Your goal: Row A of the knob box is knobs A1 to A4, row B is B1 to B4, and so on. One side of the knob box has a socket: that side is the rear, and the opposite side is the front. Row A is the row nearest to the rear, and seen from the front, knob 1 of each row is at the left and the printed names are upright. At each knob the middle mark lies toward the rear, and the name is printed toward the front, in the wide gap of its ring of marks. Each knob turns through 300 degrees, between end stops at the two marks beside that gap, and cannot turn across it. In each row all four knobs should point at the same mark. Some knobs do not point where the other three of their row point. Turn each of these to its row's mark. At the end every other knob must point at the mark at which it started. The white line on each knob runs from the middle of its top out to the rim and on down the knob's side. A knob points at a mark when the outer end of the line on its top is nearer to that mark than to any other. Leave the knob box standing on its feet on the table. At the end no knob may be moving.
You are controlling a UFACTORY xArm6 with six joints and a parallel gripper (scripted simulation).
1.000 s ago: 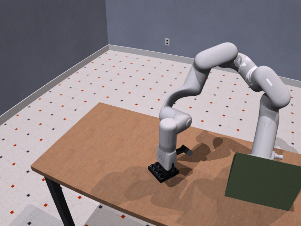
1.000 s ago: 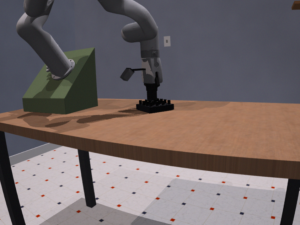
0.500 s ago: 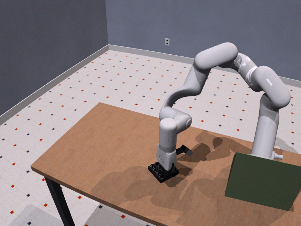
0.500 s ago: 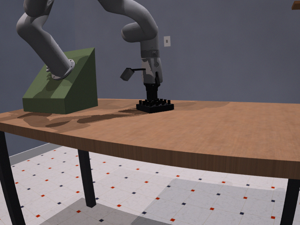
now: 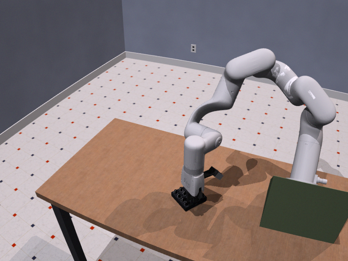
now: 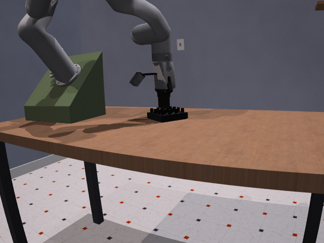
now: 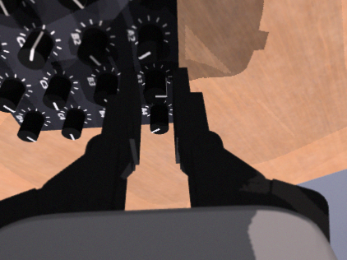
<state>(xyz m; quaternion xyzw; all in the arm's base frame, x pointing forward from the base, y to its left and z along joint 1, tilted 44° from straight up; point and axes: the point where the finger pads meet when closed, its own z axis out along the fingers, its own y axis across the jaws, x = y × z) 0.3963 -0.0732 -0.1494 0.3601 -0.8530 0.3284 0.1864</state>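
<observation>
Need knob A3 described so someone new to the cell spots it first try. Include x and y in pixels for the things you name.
On the wooden table (image 5: 116, 162) (image 6: 216, 134), find the black knob box (image 5: 185, 208) (image 6: 175, 118) (image 7: 123, 6) under the gripper (image 5: 198, 195) (image 6: 163, 107) (image 7: 155, 89). In the wrist view, A3 (image 7: 154, 82) is in the row along the box's right edge. Unlike neighbours A2 (image 7: 149, 37) and A4 (image 7: 159, 119), it stands between the fingertips.
</observation>
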